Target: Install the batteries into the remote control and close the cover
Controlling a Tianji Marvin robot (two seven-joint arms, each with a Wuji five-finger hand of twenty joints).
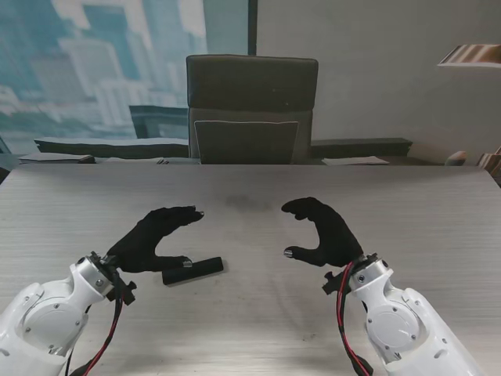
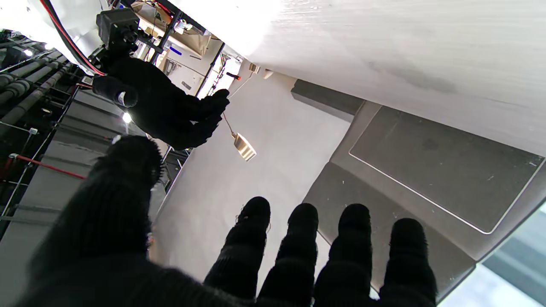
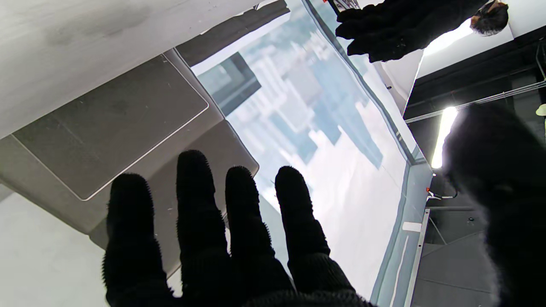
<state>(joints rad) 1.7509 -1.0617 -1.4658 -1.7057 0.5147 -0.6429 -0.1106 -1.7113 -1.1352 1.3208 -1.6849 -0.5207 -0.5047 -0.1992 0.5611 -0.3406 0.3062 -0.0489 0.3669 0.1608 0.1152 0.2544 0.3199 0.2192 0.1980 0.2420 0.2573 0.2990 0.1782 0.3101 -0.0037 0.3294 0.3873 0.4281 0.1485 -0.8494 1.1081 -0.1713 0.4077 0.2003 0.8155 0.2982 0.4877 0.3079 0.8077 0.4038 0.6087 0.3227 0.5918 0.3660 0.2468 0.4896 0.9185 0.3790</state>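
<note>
Looking down from the stand, you see the remote control [image 1: 193,270] lying flat on the grey tabletop [image 1: 250,329], a dark slim bar with its long side running left to right. Take this remote as your landmark. You cannot make out from this view if its cover is on or off, and no batteries are clear enough to name.

Your left robot hand [image 1: 154,239] is just at the left end of the remote. Its thumb tip [image 1: 185,263] is seen at the remote's far edge, near the middle; whether it touches, the picture does not tell. The other fingers [image 1: 188,212] curve out on the side of the remote farther from you, apart from the thumb, so the hand is wide and grips nothing. The left wrist view agrees: four fingers [image 2: 298,251] are spread with only air between them and the thumb.

Your right robot hand [image 1: 323,232] is well apart from the remote, to its right, in a wide C shape with nothing inside. In the right wrist view the fingers [image 3: 239,213] are also spread and free.

Beyond the remote, past the far edge of the tabletop, a dark office chair [image 1: 251,108] stands.
</note>
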